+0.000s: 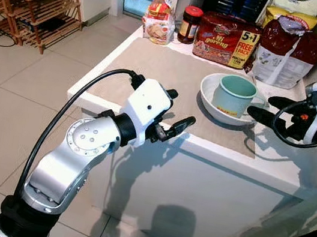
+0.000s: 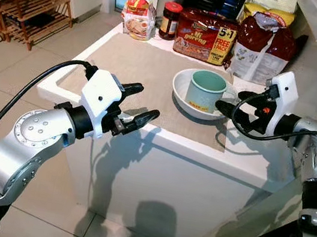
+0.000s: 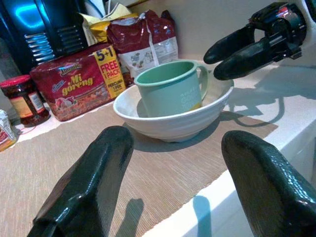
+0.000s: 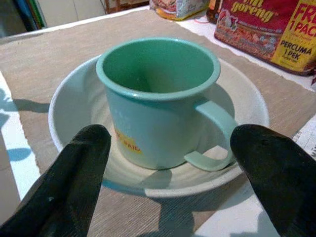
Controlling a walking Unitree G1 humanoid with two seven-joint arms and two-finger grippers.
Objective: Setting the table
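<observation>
The green mug (image 1: 233,95) stands upright in the white bowl (image 1: 210,100) on the beige mat (image 1: 154,69), handle toward the right gripper (image 1: 267,108), whose spread fingers seem just short of touching. The left gripper (image 2: 139,104) hovers open at the counter's edge.

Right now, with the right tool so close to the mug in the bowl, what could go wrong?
1. The green mug stands loose inside the white bowl; a grab by the open right tool at the handle could tip it or drag the bowl.
2. The bowl sits near the placemat edge and counter edge, so a push might slide it off.
3. The open left tool hovers nearby and could collide.
</observation>
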